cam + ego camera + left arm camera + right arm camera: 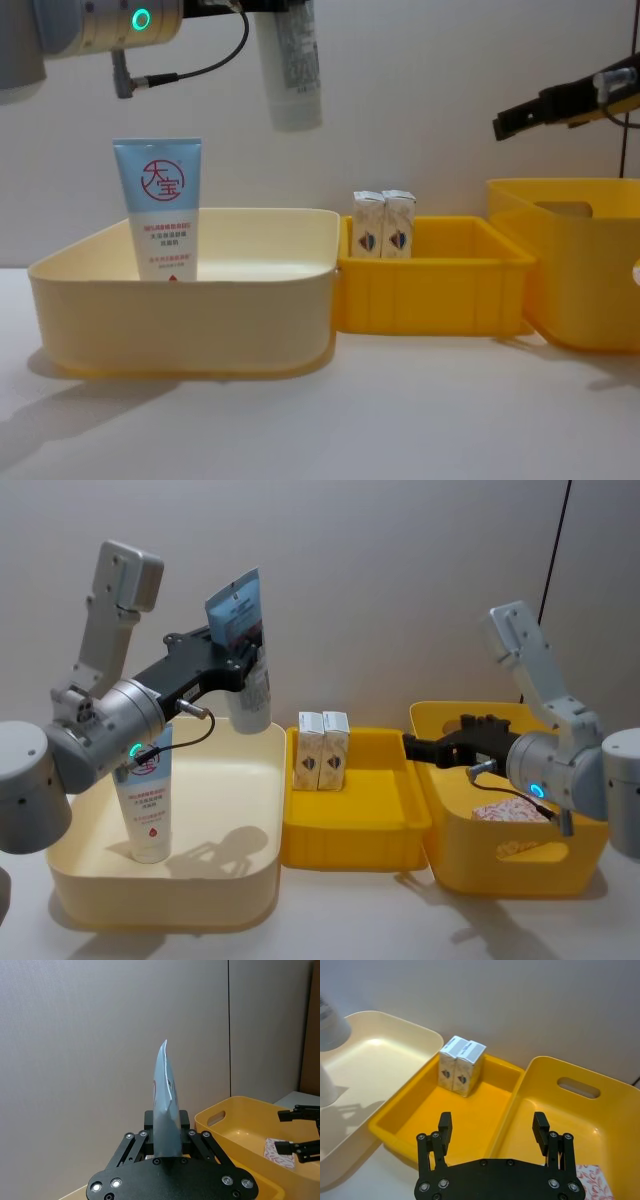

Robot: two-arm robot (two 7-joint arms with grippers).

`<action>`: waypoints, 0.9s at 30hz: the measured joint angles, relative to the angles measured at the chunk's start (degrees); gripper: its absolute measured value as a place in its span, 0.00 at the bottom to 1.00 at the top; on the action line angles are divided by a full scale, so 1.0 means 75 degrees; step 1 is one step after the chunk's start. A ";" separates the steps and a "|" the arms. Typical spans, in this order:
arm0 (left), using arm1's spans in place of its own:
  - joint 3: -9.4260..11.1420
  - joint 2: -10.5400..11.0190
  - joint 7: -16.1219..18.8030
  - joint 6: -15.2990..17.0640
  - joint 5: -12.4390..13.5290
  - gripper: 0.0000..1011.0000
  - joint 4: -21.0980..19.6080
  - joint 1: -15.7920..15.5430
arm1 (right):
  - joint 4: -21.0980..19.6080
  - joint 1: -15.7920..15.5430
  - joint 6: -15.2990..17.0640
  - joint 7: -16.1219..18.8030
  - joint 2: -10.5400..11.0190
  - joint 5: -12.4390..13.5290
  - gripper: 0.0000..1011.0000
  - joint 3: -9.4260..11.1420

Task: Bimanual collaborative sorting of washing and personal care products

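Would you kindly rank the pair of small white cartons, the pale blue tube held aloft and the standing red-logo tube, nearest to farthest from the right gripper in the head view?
From the open right gripper:
1. The small white cartons, in the middle yellow tray.
2. The pale blue tube, clamped in the left gripper.
3. The standing red-logo tube, in the cream bin, far left.

Bright, even light from above casts soft shadows

1. The white table point(400, 420) carries three bins in a row.
2. The cream bin point(180, 310) stands on the left.
3. The low yellow bin point(430, 295) stands in the middle, just beside the cream bin.
4. The taller yellow bin point(580, 290) stands on the right.
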 joint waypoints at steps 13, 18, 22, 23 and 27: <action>-0.0036 0.0022 0.0141 0.0091 -0.0188 0.26 -0.0199 0.0190 | 0.0014 0.0001 -0.0560 0.0380 -0.0065 0.0182 0.99 -0.0144; -0.0038 0.0035 0.0184 0.0099 -0.0240 0.26 -0.0257 0.0224 | 0.0090 0.0032 -0.0799 0.0432 -0.0181 0.0246 0.99 -0.0216; -0.0036 0.0048 0.0202 0.0100 -0.0267 0.26 -0.0269 0.0229 | 0.0209 0.0130 -0.0998 0.0613 -0.0276 0.0337 0.99 -0.0326; -0.0033 0.0056 0.0208 0.0099 -0.0278 0.26 -0.0269 0.0228 | 0.0209 0.0130 -0.0998 0.0613 -0.0276 0.0337 0.99 -0.0326; -0.0018 0.0069 0.0212 0.0081 -0.0299 0.26 -0.0239 0.0199 | 0.0369 0.0275 -0.1120 0.0865 -0.0346 0.0437 0.99 -0.0460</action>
